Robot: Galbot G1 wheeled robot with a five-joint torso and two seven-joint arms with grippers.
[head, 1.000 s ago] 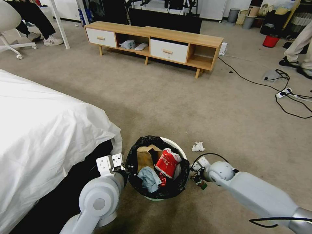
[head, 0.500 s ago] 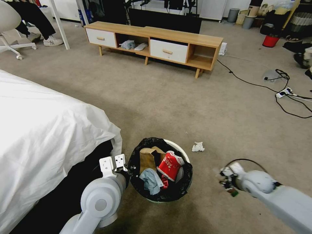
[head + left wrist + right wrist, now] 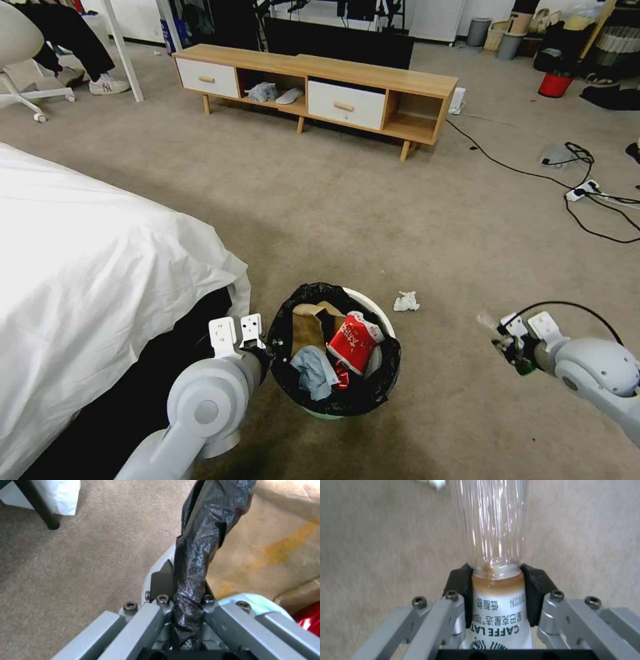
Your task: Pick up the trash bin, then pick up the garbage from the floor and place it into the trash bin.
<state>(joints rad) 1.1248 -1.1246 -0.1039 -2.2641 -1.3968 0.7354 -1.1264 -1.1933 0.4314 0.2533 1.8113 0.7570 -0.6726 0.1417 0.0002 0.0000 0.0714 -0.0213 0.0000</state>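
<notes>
While squeezing hard with the left gripper (image 3: 188, 610), holds the small round white plastic trash bin (image 3: 381, 319) by its rim, with the crinkly black bag (image 3: 203, 530) squashed between the pressed-together jaws. Sits low by the corner of the white bed (image 3: 100, 267), over the beige carpet floor (image 3: 400, 213); cannot tell if touching it. Already has inside a crumpled brown paper bag (image 3: 308, 327) and a red-and-white carton (image 3: 351, 340).

Off to the right, well apart from the bin, pinches a clear plastic bottle with a white and green label (image 3: 493, 530) in the right gripper (image 3: 496, 580). Clamps around the label end, just where the clear part begins. Looks light and almost empty, with only a brown ring inside. Probably smooth and slippery, and thin enough to crumple if squeezed too hard. Best held around the label, as now.

As for the bin: likely light too, but tippy when held at one spot, with a slick bag that could slide.

Between bin and bottle, on the floor: a small crumpled white tissue (image 3: 406, 301), not yet picked up. Soft, very light; best pinched at the middle.
</notes>
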